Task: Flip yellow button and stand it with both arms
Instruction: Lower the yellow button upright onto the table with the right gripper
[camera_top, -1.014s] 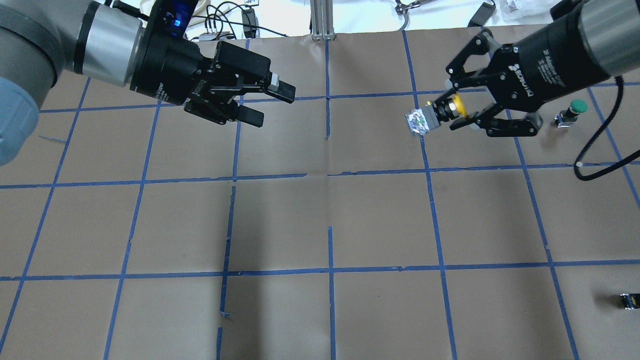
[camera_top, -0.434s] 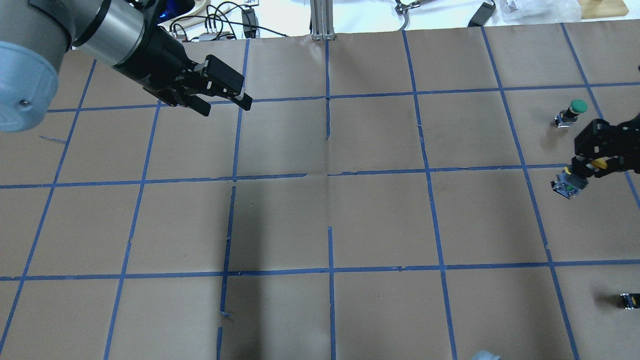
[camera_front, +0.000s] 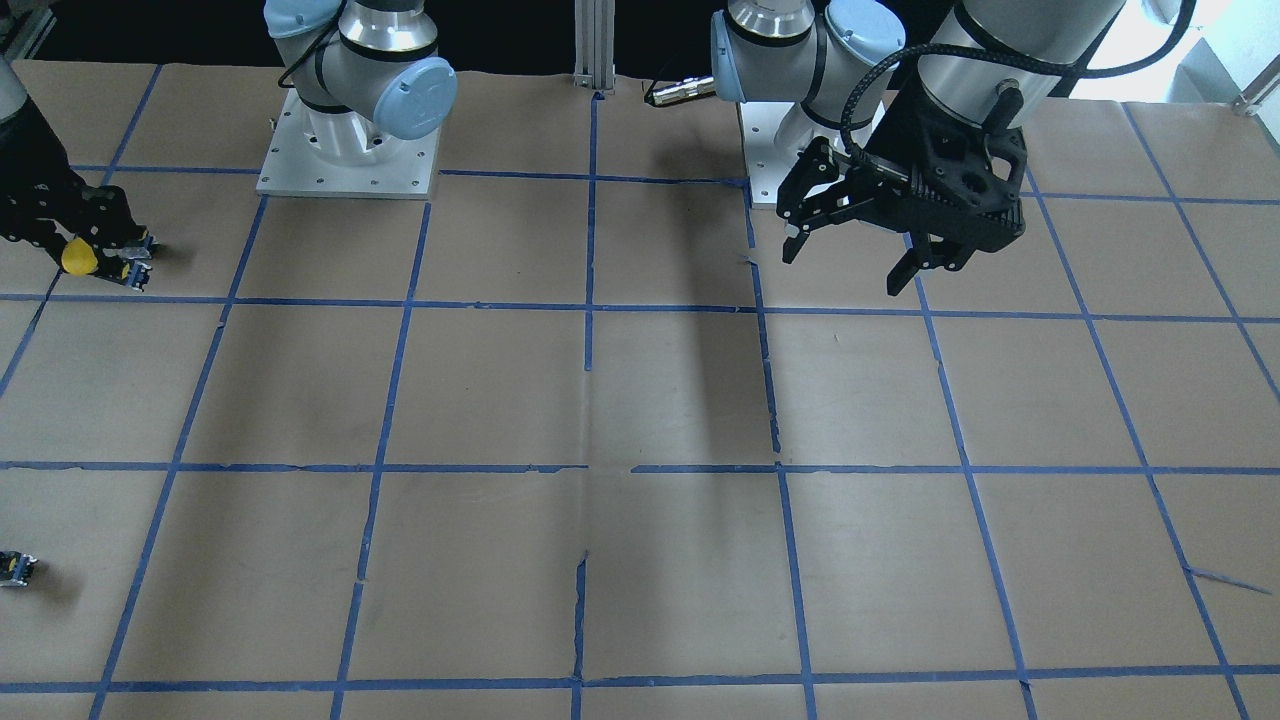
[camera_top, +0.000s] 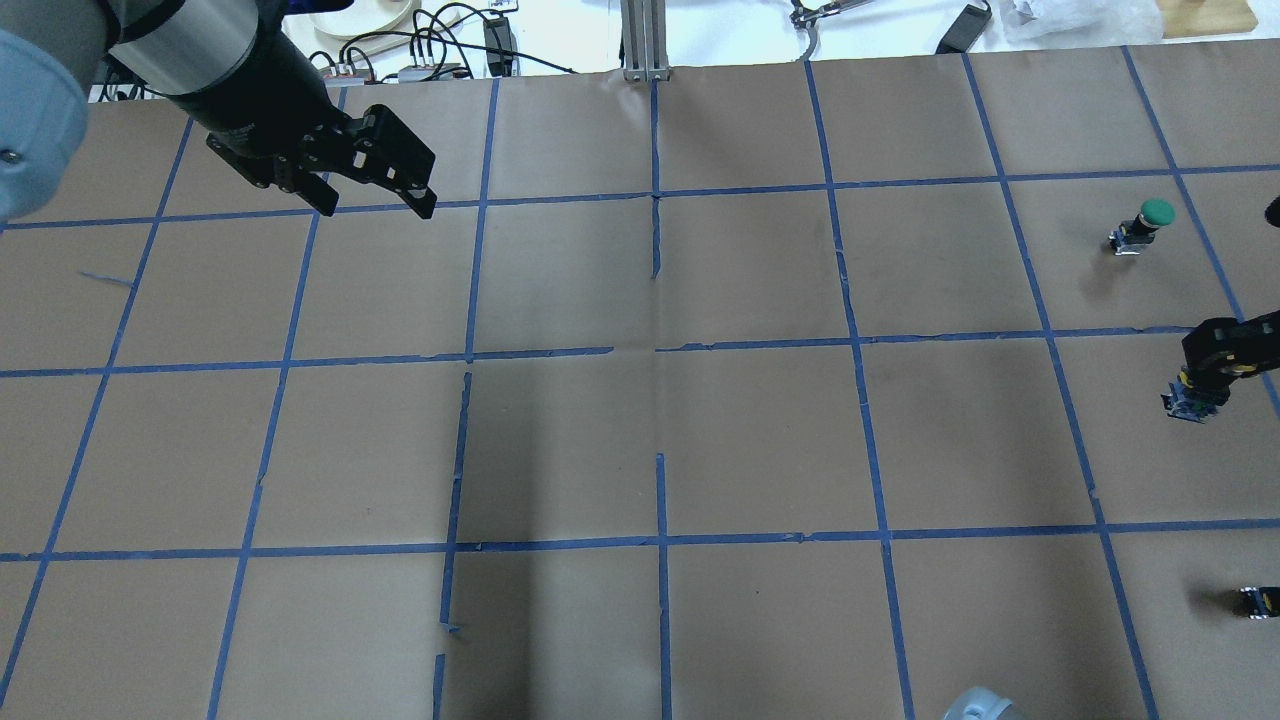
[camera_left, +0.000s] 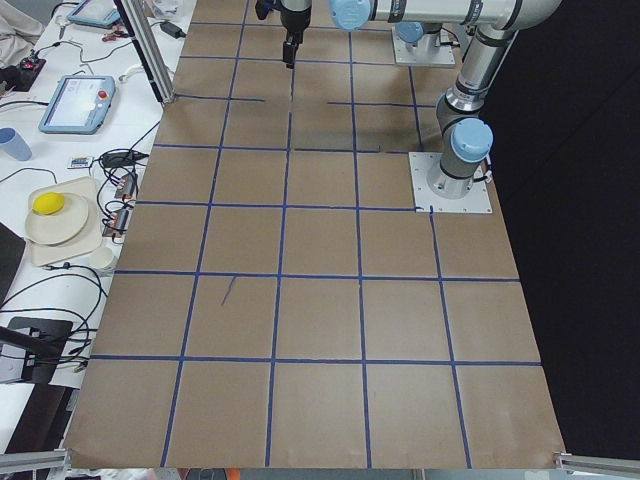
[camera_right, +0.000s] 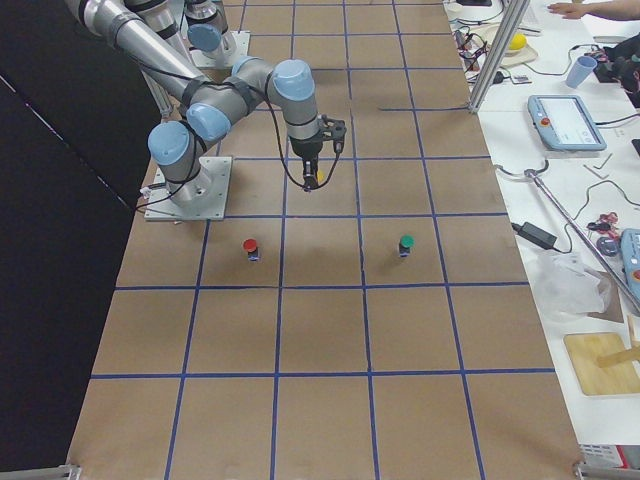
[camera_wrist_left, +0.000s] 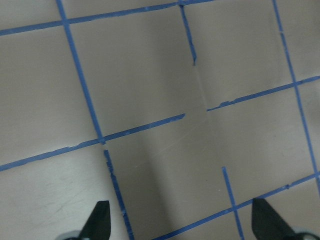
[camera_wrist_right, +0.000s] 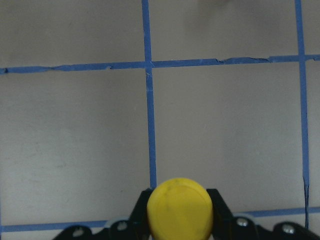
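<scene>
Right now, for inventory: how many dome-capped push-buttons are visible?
3. Yellow-capped push-button in the right gripper; green-capped push-button and red-capped push-button standing apart on the brown paper table.

Yellow button (camera_wrist_right: 180, 207): round yellow dome cap on a black-and-silver body (camera_top: 1190, 400); clamped between the 2 fingers of the right gripper (camera_front: 92, 250); cap toward the wrist, body end toward the brown paper; contact with the table cannot be determined; position over the right half, well in from the right table edge. Left gripper (camera_top: 378, 208): black, 2 fingers spread wide, raised over the left half.
</scene>
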